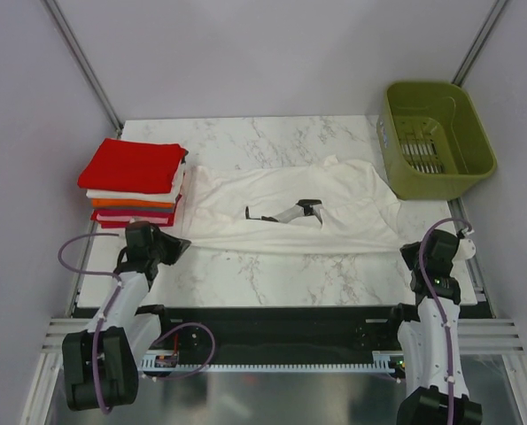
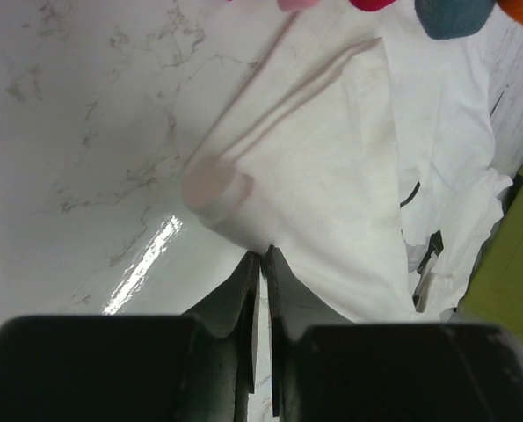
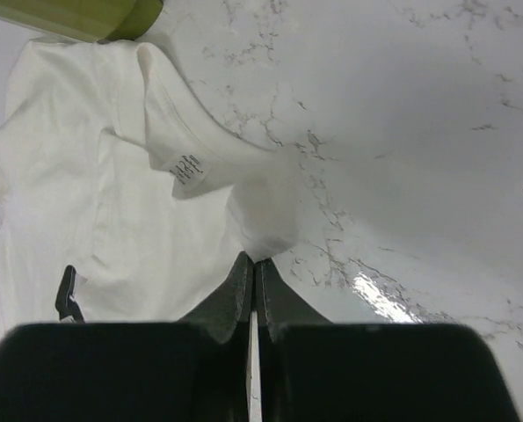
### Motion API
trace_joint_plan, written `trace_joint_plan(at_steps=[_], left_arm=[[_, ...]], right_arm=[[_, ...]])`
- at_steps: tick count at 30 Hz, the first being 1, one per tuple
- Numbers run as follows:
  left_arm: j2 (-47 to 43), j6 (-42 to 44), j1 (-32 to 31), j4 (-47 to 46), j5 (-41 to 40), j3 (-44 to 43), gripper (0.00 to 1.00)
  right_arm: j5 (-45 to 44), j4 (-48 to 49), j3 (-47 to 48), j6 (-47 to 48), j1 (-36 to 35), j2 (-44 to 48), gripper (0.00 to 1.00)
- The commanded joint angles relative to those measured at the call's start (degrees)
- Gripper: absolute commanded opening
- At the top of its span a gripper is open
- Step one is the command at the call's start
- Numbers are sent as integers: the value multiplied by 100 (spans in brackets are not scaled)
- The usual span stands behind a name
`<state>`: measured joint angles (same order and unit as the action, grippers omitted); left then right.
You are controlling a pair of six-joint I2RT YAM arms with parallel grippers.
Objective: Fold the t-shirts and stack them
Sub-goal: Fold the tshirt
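Folding step: left hand [image 2: 261, 260] and right hand [image 3: 254, 264] each clenched on a near corner of white t-shirt [image 1: 352, 221], spread ahead between them. Next likely opening together, letting go of that edge.

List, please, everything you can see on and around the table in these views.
large plain white cloth t-shirt: one, white with a small dark print, spread flat mid-table
folded cloth t-shirts: one stack, red on top, white, orange and pink-red below, far left
olive-green plastic basket: one, olive-green, far right
white marble table: one, grey-veined, under everything
left gripper: one, black, apparently pinching the white shirt's near left corner
right gripper: one, black, apparently pinching its near right corner
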<state>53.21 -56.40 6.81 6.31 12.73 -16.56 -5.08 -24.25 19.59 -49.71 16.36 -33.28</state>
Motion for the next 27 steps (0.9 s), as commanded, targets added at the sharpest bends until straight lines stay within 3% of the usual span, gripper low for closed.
trace_joint_plan(at_steps=[1, 4, 5, 6, 9, 11, 14, 18, 23, 27], left_arm=[[-205, 410, 84, 336, -52, -146, 15], [-547, 446, 84, 511, -78, -85, 30], [-662, 498, 75, 538, -52, -76, 34], [-933, 525, 84, 782, 1, -128, 39], [-1600, 595, 66, 1143, 98, -269, 47], [-1901, 709, 66, 1206, 150, -357, 71], [-2060, 954, 40, 1241, 168, -664, 83], [-1517, 1341, -21, 1180, 168, -1243, 84], [-639, 1431, -311, 716, 20, -1535, 78], [-224, 1360, -610, 223, -384, -1587, 75]], right_arm=[[-362, -597, -87, -91, 25, 382, 5], [-362, -818, -18, -126, 16, 812, 43], [-353, -809, 26, -100, 25, 918, 53], [-353, -783, 149, 31, 25, 1024, 55], [41, -398, 447, 495, 16, 1034, 54], [357, -56, 615, 734, 16, 605, 51], [1070, 350, 949, 1148, -27, -352, 44], [1194, 771, 1441, 1543, -378, -1320, 42], [544, 1167, 1836, 1938, -1212, -2487, 46], [87, 1317, 2197, 2246, -1530, -3341, 43]])
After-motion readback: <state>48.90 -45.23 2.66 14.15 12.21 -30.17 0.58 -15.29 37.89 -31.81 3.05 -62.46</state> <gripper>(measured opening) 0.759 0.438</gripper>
